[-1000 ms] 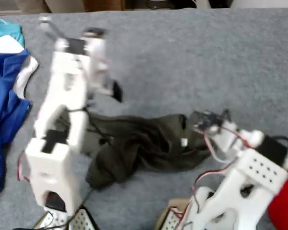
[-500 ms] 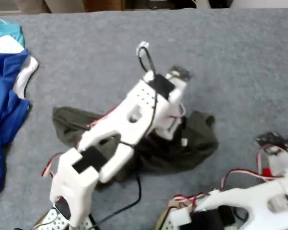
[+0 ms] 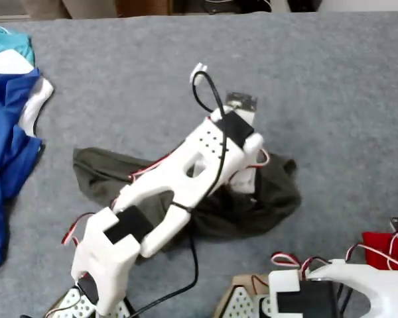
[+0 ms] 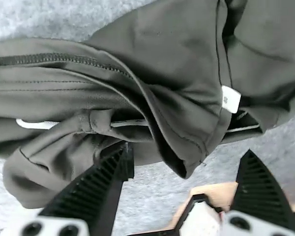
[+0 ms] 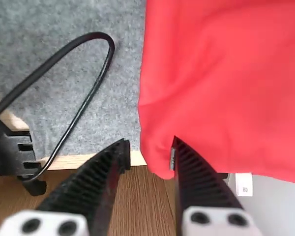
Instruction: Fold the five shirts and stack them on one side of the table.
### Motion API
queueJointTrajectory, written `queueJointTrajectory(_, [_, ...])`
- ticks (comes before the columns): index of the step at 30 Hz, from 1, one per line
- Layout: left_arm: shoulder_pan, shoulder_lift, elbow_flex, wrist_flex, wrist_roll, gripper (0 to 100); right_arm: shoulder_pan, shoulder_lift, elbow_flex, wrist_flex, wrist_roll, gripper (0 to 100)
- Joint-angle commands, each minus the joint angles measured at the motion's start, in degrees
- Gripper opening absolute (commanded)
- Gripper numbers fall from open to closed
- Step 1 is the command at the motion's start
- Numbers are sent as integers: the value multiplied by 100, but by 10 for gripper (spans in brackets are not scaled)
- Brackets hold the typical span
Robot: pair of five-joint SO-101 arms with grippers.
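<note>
At the near right corner of the bench [image 3: 331,73] we find the right arm [image 3: 345,295] lying low along the near edge. The right hand [image 5: 149,141] hangs over the red shirt [image 5: 226,73]. Its fingers stand at a narrow gap, and a folded corner of the red cloth shows in that gap. We cannot tell whether they touch it. The red shirt lies bunched at this corner and reaches past the bench's near edge. A black cable [image 5: 83,98] loops over the grey surface just beside it.

Toward the left of the near edge, we see the left arm [image 3: 186,172] rise from its base and stretch toward the middle of the bench. The left hand [image 4: 185,150] is spread wide above the olive shirt [image 3: 275,195] and holds nothing. Between its fingers we see the shirt's rumpled border and a strip of bare bench.

The olive shirt lies unfolded in a creased heap about the middle of the bench, somewhat closer to the near edge. A small white label [image 4: 230,99] shows at one of its seams.

Farther off, along the left edge, we see the blue shirt [image 3: 10,132] lying loose and well apart from the olive one. Beyond it, at the far left corner, the white shirt [image 3: 6,63] and the teal shirt [image 3: 6,40] lie against each other.
</note>
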State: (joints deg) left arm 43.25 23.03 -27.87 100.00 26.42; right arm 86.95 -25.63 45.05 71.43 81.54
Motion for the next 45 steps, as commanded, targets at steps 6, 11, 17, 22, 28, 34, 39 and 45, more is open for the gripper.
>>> queueJointTrajectory(6, [62, -31, -123, 70, 580, 218, 48, 31, -207, -44, 18, 152])
queueJointTrajectory(11, [325, -31, -44, 70, 923, 200, 31, 22, -224, -44, 18, 152])
queueJointTrajectory(17, [914, -40, -79, 70, 949, 203, 66, 31, -224, -70, 18, 152])
queueJointTrajectory(22, [870, -31, 18, -220, 923, 200, 84, 31, -224, -70, 18, 152])
queueJointTrajectory(28, [448, -31, 237, -747, 905, 199, 84, 48, -215, -70, 18, 152])
queueJointTrajectory(34, [457, -31, 571, -949, 905, 199, 48, 48, -215, -70, 18, 152])
queueJointTrajectory(39, [651, -31, 756, -949, 905, 199, 31, 48, -215, -70, 18, 152])
queueJointTrajectory(45, [651, -31, 941, -1424, 905, 136, 31, 48, -215, -70, 18, 152])
